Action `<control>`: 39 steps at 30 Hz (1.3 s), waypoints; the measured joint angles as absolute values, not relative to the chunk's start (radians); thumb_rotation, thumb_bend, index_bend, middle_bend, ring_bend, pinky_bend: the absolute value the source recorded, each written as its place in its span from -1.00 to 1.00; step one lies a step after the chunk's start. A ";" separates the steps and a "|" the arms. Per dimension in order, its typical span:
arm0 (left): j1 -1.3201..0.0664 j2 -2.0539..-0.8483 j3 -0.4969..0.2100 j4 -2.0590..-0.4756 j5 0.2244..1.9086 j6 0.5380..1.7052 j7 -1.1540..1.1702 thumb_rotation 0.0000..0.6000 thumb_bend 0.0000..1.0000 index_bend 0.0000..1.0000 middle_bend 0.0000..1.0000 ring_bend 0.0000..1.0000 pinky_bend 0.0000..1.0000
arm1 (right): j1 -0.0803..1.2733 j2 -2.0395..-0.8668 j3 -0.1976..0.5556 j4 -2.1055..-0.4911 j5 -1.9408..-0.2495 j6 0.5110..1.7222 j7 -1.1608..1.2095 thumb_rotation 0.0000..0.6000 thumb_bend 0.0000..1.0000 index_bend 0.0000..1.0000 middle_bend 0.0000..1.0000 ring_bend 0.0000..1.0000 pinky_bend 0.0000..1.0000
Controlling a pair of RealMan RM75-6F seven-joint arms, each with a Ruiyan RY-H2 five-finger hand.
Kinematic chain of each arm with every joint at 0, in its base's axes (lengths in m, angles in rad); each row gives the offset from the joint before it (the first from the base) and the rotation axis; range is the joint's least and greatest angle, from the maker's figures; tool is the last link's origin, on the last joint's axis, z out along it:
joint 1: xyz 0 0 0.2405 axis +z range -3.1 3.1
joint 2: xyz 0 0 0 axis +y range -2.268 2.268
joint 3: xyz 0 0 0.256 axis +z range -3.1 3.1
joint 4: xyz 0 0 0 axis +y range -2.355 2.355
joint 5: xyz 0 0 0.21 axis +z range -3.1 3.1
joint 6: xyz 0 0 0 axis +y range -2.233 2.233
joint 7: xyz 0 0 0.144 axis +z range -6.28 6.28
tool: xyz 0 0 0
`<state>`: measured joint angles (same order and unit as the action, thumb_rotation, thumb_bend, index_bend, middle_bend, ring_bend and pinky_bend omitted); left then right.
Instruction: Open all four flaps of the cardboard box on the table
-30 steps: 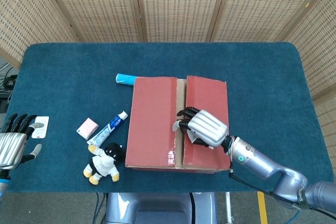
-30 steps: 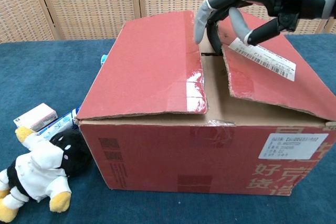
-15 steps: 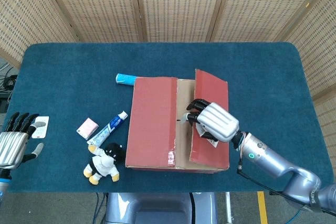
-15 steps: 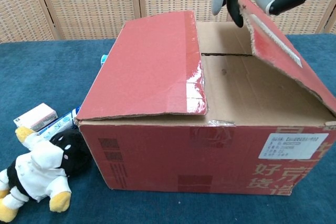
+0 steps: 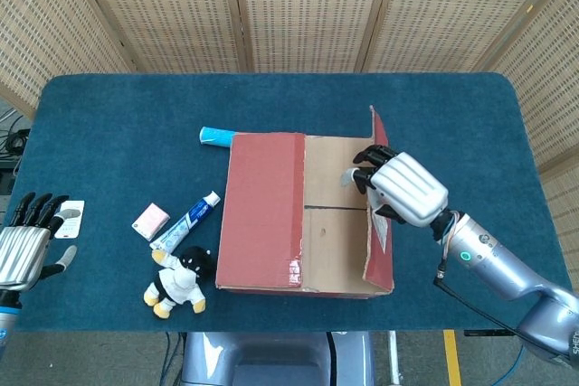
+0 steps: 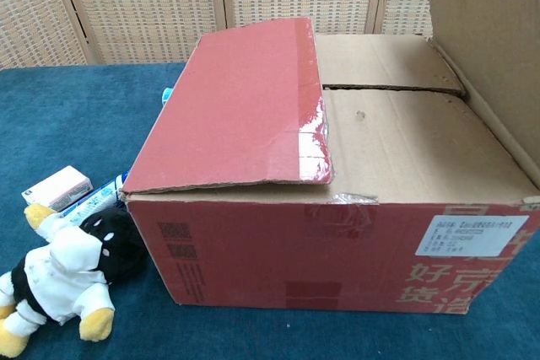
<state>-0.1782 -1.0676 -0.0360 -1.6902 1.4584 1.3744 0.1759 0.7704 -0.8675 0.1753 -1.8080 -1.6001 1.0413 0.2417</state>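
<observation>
Red cardboard box (image 5: 271, 223) on counter, centre-right. Left outer flap (image 6: 245, 115) down, slightly raised, taped edge glossy. Right outer flap (image 5: 378, 201) stood near upright, brown inside showing. Two brown inner flaps (image 6: 405, 137) closed flat, seam between them.

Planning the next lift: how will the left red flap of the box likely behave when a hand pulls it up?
The left flap looks like stiff corrugated board, so it should probably swing as one flat panel about its outer fold. Its glossy tape strip may be slippery under fingers. Its free edge already sits slightly raised, so fingers could likely hook beneath.
</observation>
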 measured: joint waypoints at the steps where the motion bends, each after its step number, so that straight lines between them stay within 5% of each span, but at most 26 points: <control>1: -0.178 -1.068 -0.036 -1.690 1.458 1.375 0.175 0.95 -0.30 -0.46 -0.71 -0.82 -1.00 | 0.768 -0.859 0.178 -1.808 -1.596 1.042 0.241 1.00 0.96 -0.26 0.11 -0.43 -0.62; 19: -0.178 -1.064 -0.036 -1.692 1.459 1.376 0.159 0.95 -0.30 -0.46 -0.71 -0.82 -1.00 | 0.682 -0.754 0.208 -1.774 -1.527 1.104 0.239 1.00 0.96 -0.26 0.11 -0.40 -0.62; 39: -0.193 -1.027 -0.035 -1.701 1.496 1.372 0.145 0.95 -0.31 -0.46 -0.71 -0.82 -1.00 | 0.597 -0.817 0.153 -1.679 -1.479 1.093 0.230 1.00 0.85 -0.26 0.07 -0.40 -0.62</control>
